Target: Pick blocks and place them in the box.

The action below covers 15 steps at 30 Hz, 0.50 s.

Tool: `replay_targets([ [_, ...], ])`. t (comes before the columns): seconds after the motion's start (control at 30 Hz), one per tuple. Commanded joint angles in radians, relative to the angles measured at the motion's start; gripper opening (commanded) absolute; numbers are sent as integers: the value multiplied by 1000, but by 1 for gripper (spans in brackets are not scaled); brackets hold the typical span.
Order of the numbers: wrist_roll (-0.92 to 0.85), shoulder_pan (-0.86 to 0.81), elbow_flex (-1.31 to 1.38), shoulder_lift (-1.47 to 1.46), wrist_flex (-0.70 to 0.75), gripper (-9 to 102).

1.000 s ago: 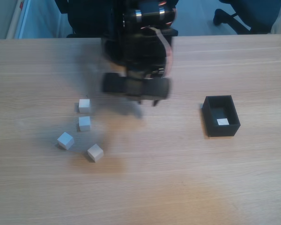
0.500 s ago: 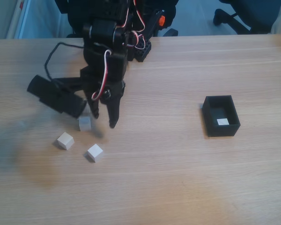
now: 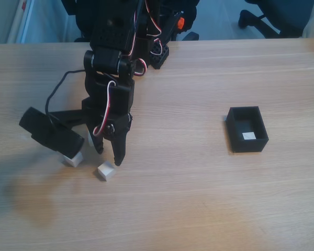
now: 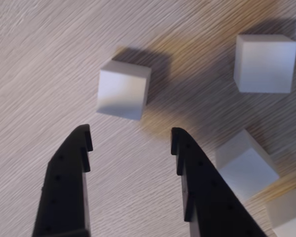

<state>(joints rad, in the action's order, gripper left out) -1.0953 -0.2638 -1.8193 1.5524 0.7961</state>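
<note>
Four pale blocks lie on the wood table in the wrist view: one (image 4: 123, 89) just ahead of the gap between my fingers, and three more (image 4: 265, 63) (image 4: 245, 164) (image 4: 288, 212) to the right. My gripper (image 4: 130, 132) is open and holds nothing. In the fixed view the gripper (image 3: 110, 156) points down just above a block (image 3: 106, 170) at the left. Another block (image 3: 73, 159) peeks out from under the wrist camera. The black box (image 3: 233, 125) sits at the right with one block (image 3: 248, 136) inside.
The arm's black base (image 3: 146, 31) stands at the table's far edge. A wrist camera housing (image 3: 49, 133) juts out left of the gripper, low over the table. A chair base (image 3: 261, 15) is on the floor beyond the table.
The arm has swung from the table's middle to the left and lowered; the open gripper now hangs just above the nearest block. The blocks have not moved.
</note>
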Motion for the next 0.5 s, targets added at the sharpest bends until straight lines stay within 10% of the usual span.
replay_targets([
  [0.0, -6, 17, 71, -11, -25, 17],
  [0.47, -23, 17, 176, -124, -37, 16],
])
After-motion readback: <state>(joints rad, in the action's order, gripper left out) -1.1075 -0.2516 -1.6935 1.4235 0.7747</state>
